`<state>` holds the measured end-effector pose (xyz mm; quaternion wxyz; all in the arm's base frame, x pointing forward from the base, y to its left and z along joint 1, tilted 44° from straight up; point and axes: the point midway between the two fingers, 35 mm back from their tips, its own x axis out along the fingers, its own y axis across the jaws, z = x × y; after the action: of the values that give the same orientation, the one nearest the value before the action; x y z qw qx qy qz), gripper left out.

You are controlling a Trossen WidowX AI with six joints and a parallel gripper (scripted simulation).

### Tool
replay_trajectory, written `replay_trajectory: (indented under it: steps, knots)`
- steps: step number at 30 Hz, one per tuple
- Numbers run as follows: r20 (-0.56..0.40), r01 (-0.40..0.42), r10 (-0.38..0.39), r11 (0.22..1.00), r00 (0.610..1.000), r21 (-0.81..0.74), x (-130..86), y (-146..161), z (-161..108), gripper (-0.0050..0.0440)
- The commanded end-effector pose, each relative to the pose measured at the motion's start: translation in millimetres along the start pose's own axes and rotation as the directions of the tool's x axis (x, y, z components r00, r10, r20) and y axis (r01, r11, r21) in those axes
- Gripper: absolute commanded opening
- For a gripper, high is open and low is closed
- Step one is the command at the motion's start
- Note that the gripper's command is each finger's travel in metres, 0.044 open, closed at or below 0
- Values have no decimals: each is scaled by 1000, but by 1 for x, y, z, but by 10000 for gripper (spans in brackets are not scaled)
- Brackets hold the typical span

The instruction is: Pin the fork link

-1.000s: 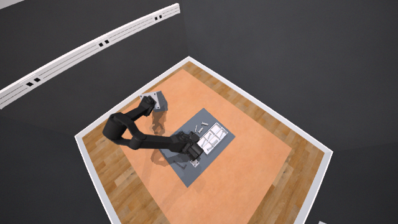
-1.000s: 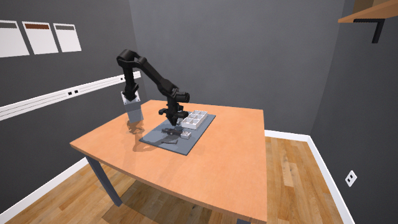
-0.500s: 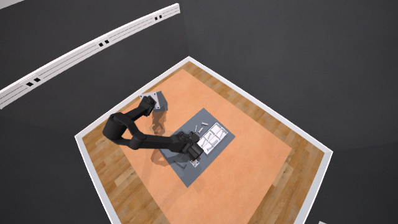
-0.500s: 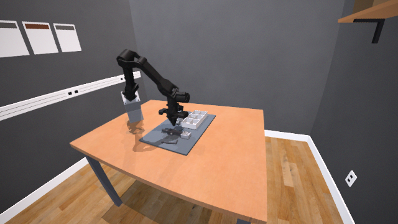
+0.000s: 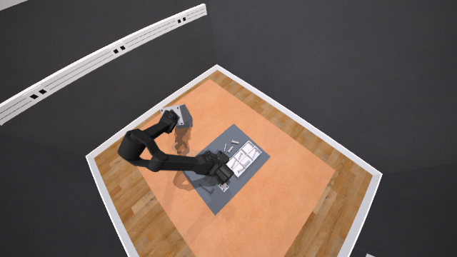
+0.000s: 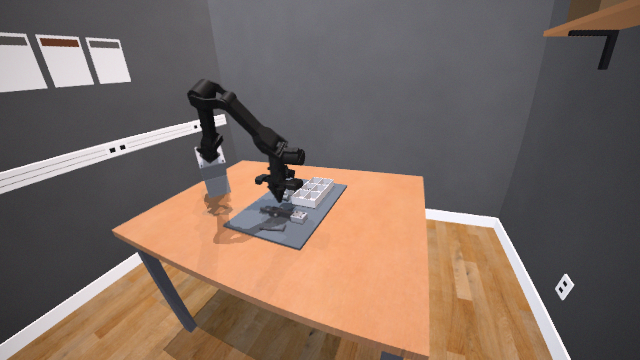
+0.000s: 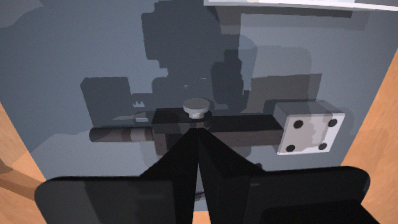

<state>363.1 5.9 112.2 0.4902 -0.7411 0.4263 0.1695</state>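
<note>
In the wrist view the dark fork link (image 7: 200,132) lies across the grey mat, joined to the eye plate, whose light base block (image 7: 310,133) with bolt holes is at the right. A round grey pin head (image 7: 196,106) sits against the fork on the side facing the parts box (image 7: 300,2). My gripper (image 7: 197,134) is shut, fingers pressed together with nothing between them, tips just above the fork next to the pin head. In the exterior view the gripper (image 6: 276,192) hangs over the fork link (image 6: 272,211) and the eye plate (image 6: 299,216).
The white parts box (image 5: 244,158) with several compartments stands on the grey mat beside the gripper. A few loose pins (image 5: 230,145) lie on the mat behind it. The arm's grey base block (image 5: 182,116) is at the table's left edge, toward the back.
</note>
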Motion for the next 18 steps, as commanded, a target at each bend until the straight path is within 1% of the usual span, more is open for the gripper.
replay_trajectory:
  steps: [1, 18]
  knots:
    - [2, 24, -24, 1000, 1000, 19, -6, -8, -3, -50]
    - [27, 21, -21, 1000, 999, 13, -6, -6, -3, -50]
